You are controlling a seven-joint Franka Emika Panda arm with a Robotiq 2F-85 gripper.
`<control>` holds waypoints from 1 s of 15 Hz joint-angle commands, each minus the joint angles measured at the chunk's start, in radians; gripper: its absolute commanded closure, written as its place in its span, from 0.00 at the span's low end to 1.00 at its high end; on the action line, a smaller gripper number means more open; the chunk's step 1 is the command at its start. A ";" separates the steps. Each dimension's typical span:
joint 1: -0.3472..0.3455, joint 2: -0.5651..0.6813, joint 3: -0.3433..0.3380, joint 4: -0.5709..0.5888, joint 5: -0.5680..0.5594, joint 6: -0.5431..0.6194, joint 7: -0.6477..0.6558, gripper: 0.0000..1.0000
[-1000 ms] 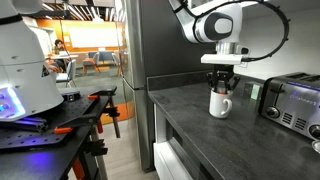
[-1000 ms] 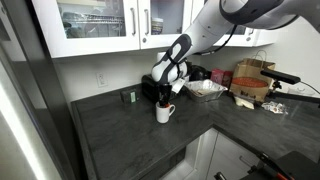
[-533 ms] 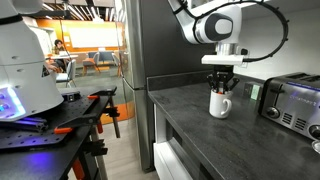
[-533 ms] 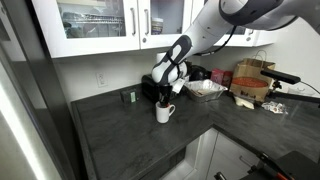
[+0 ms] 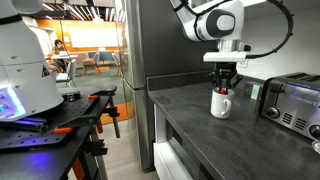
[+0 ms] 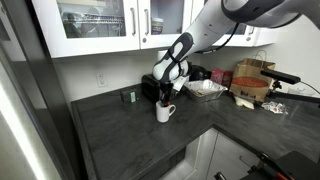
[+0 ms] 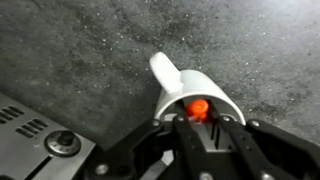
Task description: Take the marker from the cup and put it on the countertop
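Two fingers (image 7: 200,122) meet at the bottom of the wrist view, clenched on the red cap of the marker (image 7: 198,107). The marker stands in the cup (image 7: 205,88). Only the cap shows, just inside the rim on my side; the white body is hidden. The cup sits upright on the dark grey table (image 7: 80,50), with its handle pointing to the upper left of that view. The steel toaster (image 7: 30,128) is at lower left, near the cup but not touching it, and one round knob shows on it.

In an exterior view my fingers (image 5: 224,82) point straight down onto the mouth of the cup (image 5: 221,104), and the toaster (image 5: 290,100) stands further along the table. Past the table's end there is a black workbench (image 5: 60,118) with orange parts.

In an exterior view the cup (image 6: 164,113) stands mid-table, below white glass-door cupboards (image 6: 100,20). A cardboard box (image 6: 250,80) sits on the far stretch.
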 commanded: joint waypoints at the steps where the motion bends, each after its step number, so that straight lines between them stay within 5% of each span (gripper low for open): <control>1: -0.025 -0.071 0.020 -0.079 0.006 0.060 0.004 0.94; 9: -0.054 -0.258 0.032 -0.250 0.043 0.180 0.044 0.94; 15: 0.031 -0.436 -0.080 -0.375 -0.062 0.097 0.210 0.94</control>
